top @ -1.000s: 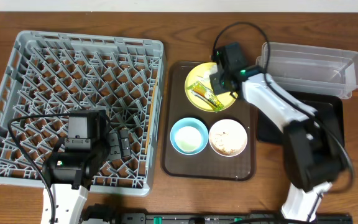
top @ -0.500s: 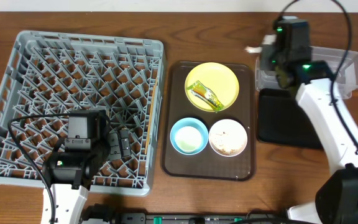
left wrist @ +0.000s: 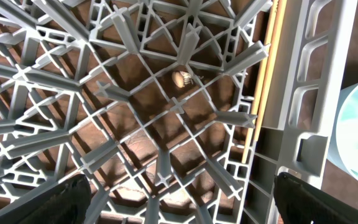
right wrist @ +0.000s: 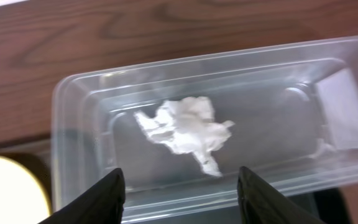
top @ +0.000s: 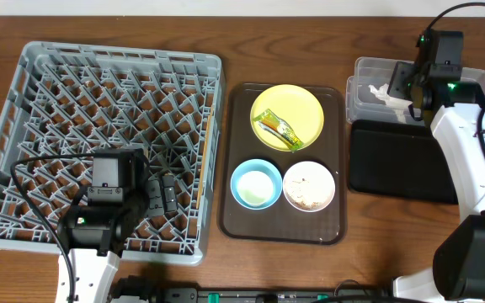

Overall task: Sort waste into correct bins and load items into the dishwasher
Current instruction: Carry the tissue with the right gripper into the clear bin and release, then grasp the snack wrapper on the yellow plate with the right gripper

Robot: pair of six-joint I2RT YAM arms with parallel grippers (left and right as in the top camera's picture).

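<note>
Hovering over the clear tub [right wrist: 79, 155], the right hand [right wrist: 182, 199] has its fingers spread and grips nothing. The crumpled white tissue [right wrist: 188, 130] lies loose on the tub floor directly beneath it, clear of both fingers.

The next piece of waste is probably the green-and-yellow snack wrapper [top: 278, 130]. It lies flat on the pale-yellow plate [top: 306, 109], at about 8 o'clock from the right hand in the overhead view. Its long axis runs from 10 o'clock to 4 o'clock, so the fingers would best close across it on the 1-to-7 line.

The right arm is plainly the nearer one. The left hand [left wrist: 179, 202] hangs wide open and empty over the grey dish rack [top: 57, 101], at 8 o'clock from the plate and well apart from it.

On the way across, the hand must clear the tub's wall, a narrow strip of bare counter, and the raised rim of the brown serving tray [top: 241, 135]. The black tray [top: 402, 160] lies just at 6 o'clock of the tub and is empty. There is open room above the plate, while the light-blue bowl [top: 256, 183] and white bowl [top: 309, 186] crowd its 6 o'clock side.
</note>
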